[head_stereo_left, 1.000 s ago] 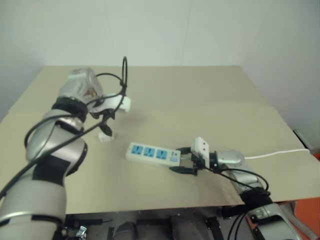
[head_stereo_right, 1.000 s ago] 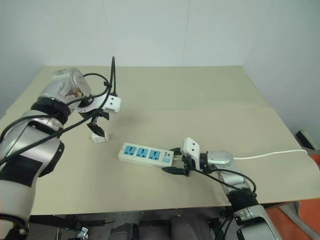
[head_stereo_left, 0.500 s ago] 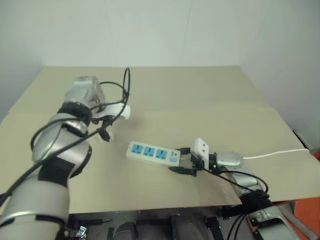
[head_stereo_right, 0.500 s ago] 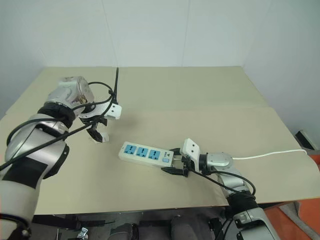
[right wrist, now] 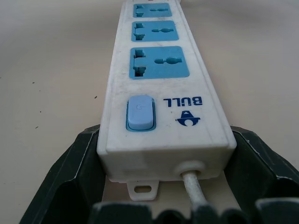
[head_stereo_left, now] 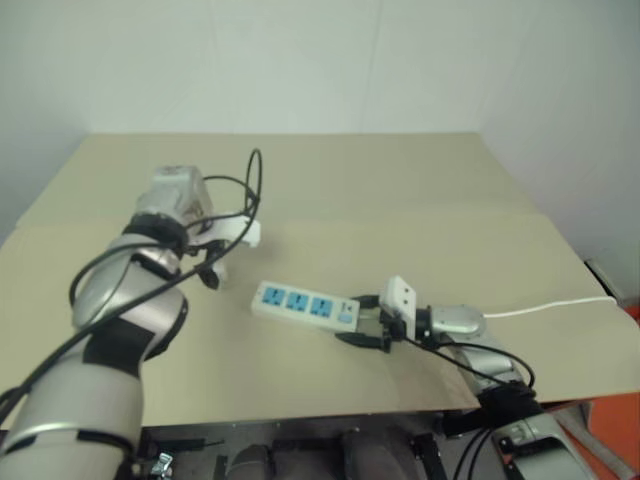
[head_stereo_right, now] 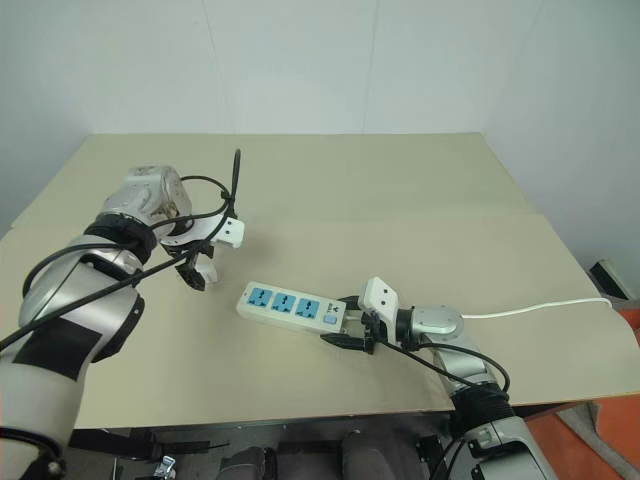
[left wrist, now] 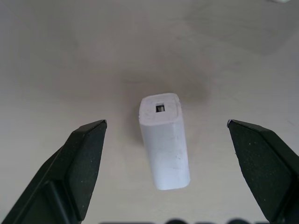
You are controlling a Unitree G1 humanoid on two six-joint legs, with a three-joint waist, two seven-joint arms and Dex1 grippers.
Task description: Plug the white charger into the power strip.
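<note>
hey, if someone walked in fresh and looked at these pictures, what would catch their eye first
Probably the power strip with its three blue sockets, lying mid-table, its cord end sitting between the fingers of the right pincer. Next, the left pincer pointing down over the table to the strip's left, fingers wide apart on either side of the charger, not touching it.

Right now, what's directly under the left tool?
The white charger lies on the tan table, between the open left tool fingers and untouched. The table under the charger is bare.
</note>
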